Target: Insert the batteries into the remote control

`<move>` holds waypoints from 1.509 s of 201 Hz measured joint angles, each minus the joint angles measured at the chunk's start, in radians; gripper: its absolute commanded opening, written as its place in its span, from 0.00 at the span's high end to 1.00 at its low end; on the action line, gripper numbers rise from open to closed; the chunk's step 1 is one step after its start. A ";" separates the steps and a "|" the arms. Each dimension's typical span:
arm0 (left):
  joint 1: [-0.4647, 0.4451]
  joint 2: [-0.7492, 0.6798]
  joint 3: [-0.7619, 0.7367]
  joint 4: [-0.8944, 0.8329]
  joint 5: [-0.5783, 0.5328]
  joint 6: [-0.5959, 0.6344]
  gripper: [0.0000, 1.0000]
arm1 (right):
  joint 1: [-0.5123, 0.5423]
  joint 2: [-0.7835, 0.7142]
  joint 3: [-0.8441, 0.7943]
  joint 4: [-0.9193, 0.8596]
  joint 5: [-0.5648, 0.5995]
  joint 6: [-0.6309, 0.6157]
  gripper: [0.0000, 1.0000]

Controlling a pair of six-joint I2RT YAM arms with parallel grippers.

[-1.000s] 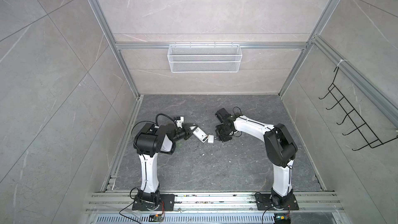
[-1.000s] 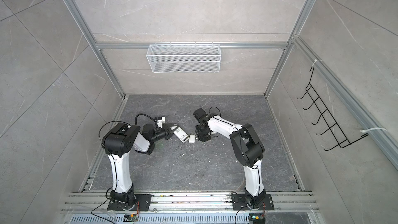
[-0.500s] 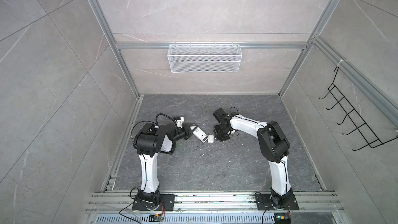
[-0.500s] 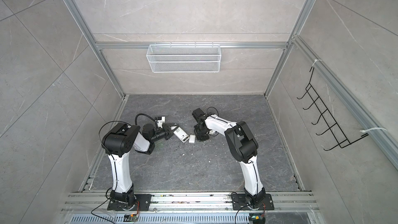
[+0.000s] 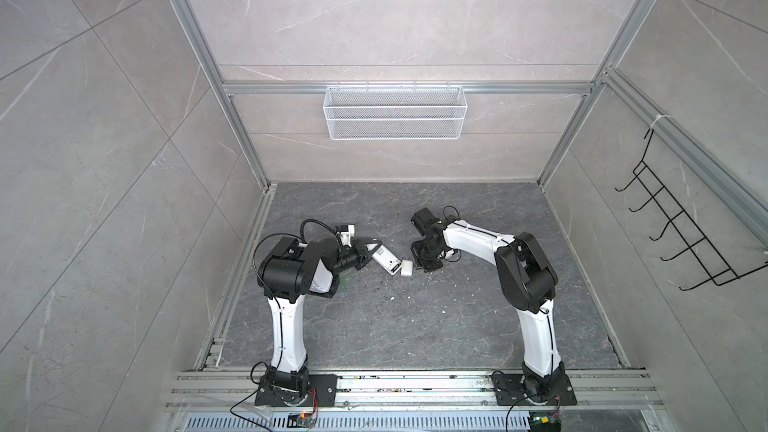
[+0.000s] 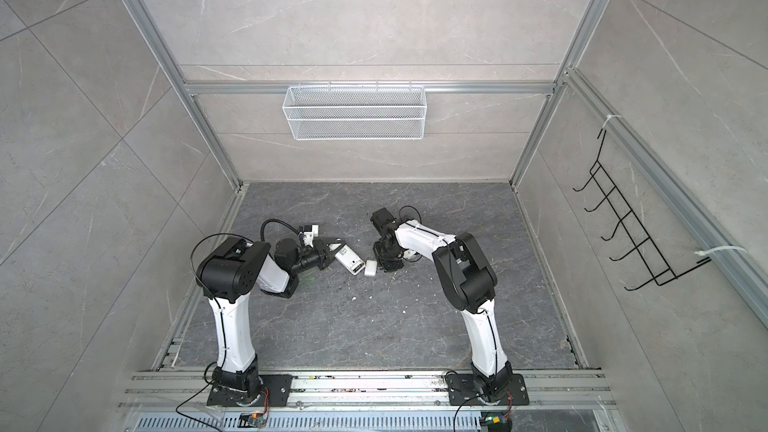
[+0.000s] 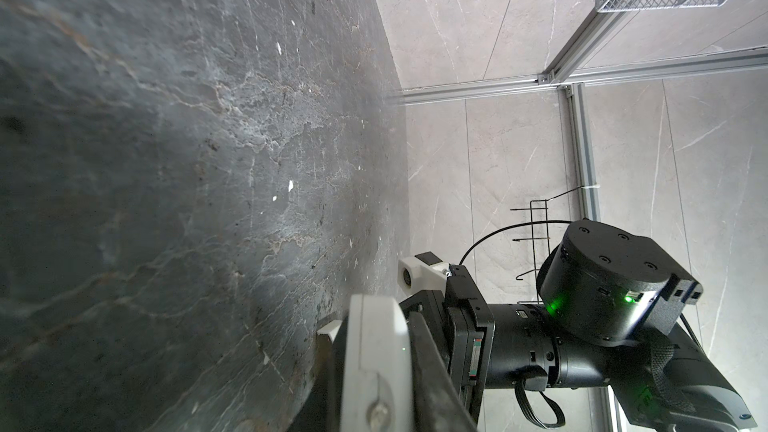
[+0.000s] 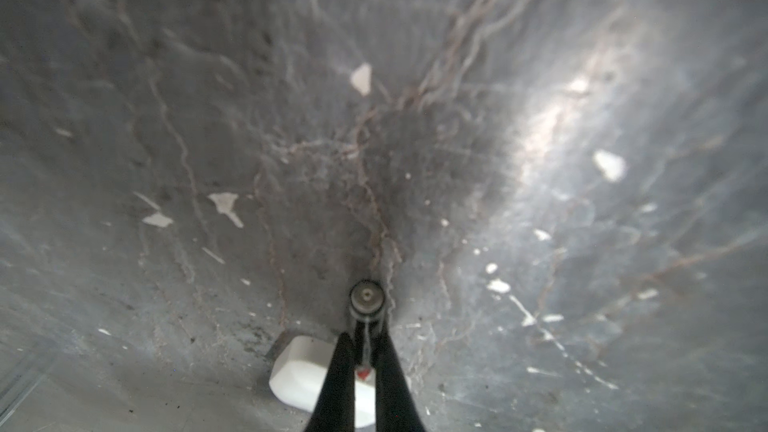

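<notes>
white remote control [image 5: 385,263] clamped in left gripper [image 5: 370,254], free end toward 4 o'clock in a top view. right gripper [image 8: 368,332] pinches one battery [image 8: 366,297], 3 o'clock of the cover [image 5: 407,279].

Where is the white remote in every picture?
In a top view: remote control mid-floor, beside the small white cover.
In a top view: remote control mid-floor, same spot.
Left wrist: remote control at the bottom edge, close up.
Right wrist: not in it; only the small white cover shows.
Shared landmark: the dark stone floor.
</notes>
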 measured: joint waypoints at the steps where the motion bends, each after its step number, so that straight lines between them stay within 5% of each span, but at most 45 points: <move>1: 0.000 0.000 0.000 0.000 0.000 0.000 0.91 | 0.000 0.000 0.000 0.000 0.000 0.000 0.96; 135: -0.003 0.040 0.027 0.000 0.011 -0.001 0.91 | -0.032 -0.171 -0.127 0.078 -0.099 -0.267 0.98; 303: -0.016 0.086 0.072 0.001 0.060 -0.038 0.91 | 0.030 -0.150 -0.136 0.315 -0.359 -0.249 0.96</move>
